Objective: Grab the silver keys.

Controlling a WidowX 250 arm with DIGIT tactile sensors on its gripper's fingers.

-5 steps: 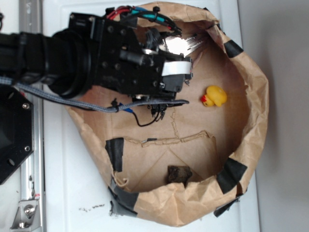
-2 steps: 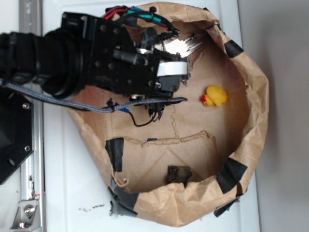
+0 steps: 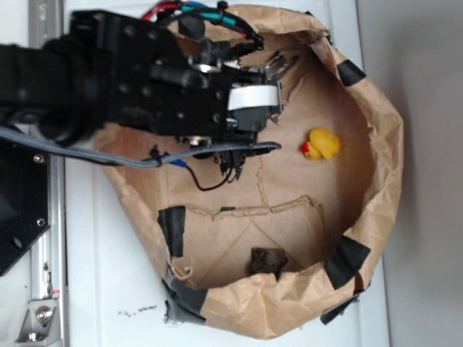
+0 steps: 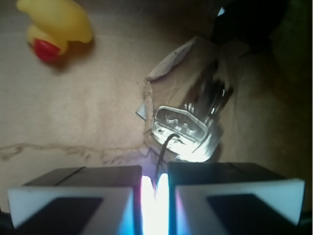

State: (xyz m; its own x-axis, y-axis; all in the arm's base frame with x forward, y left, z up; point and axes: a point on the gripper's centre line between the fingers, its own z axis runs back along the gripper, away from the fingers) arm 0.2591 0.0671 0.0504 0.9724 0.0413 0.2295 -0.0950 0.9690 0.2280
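The silver keys hang just beyond my fingertips in the wrist view, shiny and glaring, over the brown paper floor. Their thin wire ring runs down into the narrow gap between my two fingers. My gripper is shut on that ring. In the exterior view the keys peek out at the upper back of the paper bag, mostly hidden by my gripper. The yellow rubber duck lies apart to the right, and also shows at the top left of the wrist view.
A crumpled brown paper bag with black tape patches forms a walled bowl around everything. A dark brown rock-like lump lies near its front wall. Cables trail from the arm across the bag's left side.
The arm has shifted left and looms larger in the exterior view. The keys have moved with the gripper, and less of them shows now.
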